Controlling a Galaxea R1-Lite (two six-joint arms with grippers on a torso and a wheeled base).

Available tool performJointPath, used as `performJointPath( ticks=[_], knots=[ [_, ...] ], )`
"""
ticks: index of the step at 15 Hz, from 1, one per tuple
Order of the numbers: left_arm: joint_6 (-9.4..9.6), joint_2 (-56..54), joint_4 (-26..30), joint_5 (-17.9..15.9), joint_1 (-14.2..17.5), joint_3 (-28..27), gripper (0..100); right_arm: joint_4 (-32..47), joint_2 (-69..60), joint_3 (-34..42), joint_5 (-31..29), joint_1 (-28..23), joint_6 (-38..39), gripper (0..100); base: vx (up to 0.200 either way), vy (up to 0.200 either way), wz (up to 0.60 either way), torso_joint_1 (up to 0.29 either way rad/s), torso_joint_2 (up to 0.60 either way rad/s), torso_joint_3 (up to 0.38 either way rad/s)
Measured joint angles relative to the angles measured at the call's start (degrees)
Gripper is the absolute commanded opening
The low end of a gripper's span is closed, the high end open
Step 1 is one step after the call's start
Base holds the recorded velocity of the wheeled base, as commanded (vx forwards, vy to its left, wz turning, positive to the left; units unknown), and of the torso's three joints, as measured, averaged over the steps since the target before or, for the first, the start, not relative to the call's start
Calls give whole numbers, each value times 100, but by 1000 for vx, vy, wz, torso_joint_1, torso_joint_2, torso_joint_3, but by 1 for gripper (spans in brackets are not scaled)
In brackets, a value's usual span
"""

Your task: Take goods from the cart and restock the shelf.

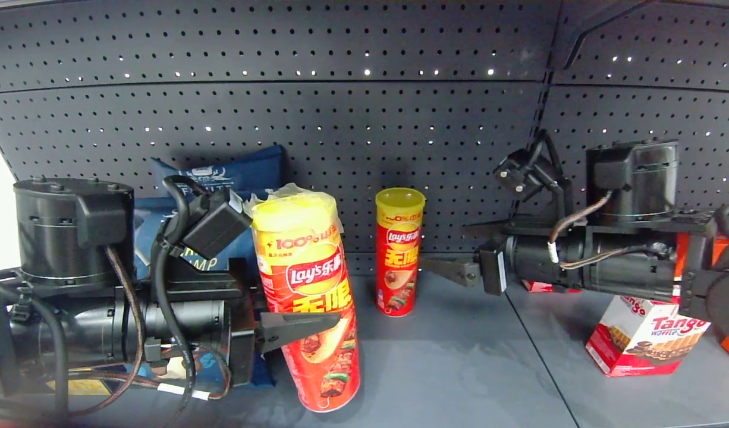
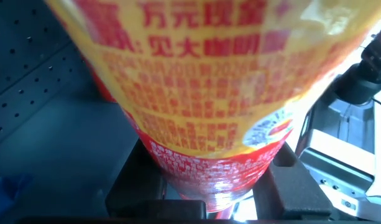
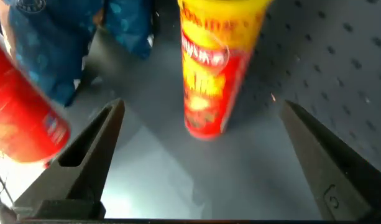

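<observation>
A tall red and yellow chips can (image 1: 308,297) leans with its top to the left, low over the grey shelf (image 1: 459,368). My left gripper (image 1: 323,312) is shut on its middle. In the left wrist view the can (image 2: 209,93) sits between the dark fingers (image 2: 131,193). A second, smaller-looking chips can (image 1: 399,252) stands upright near the pegboard back wall. My right gripper (image 1: 448,270) hovers just right of it, open and holding nothing. In the right wrist view that can (image 3: 212,68) stands ahead of the spread fingers (image 3: 84,162), and the held can (image 3: 22,118) shows at the edge.
Blue bags (image 1: 222,178) lean at the back left behind my left arm. A red and white wafer box (image 1: 644,336) stands at the right, with more red boxes (image 1: 543,287) behind my right arm. A seam (image 1: 537,351) divides the shelf boards.
</observation>
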Motion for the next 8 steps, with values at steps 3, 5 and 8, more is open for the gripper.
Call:
performJointPath(
  ticks=[3, 5, 8],
  knots=[
    [-2, 0, -2, -123, 85, -41, 0, -311, 496, -68, 285, -50, -49, 100, 0, 0, 0, 0, 0, 0],
    [-4, 0, -2, -202, 144, -49, 0, -467, 708, -88, 619, -129, -104, 100, 0, 0, 0, 0, 0, 0],
    [-4, -4, -2, -226, 207, -38, 0, -692, 940, -100, 969, -345, -224, 100, 0, 0, 0, 0, 0, 0]
  ],
)
